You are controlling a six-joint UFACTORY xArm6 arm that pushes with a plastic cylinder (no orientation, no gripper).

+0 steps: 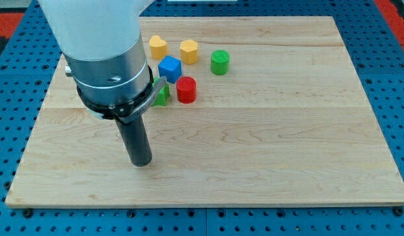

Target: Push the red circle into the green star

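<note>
The red circle [186, 89] sits on the wooden board [287, 131] at the upper middle-left. The green star [163, 96] lies right beside it on its left, touching or nearly touching, and is partly hidden behind the arm's silver housing. My tip [141, 162] rests on the board below and to the left of both blocks, well apart from them.
A blue cube [169, 68] sits just above the red circle. A yellow heart-like block [158, 46] and a yellow hexagon [189, 50] lie near the view's top. A green cylinder [220, 61] stands to their right. The arm's housing [110, 65] hides the upper-left board.
</note>
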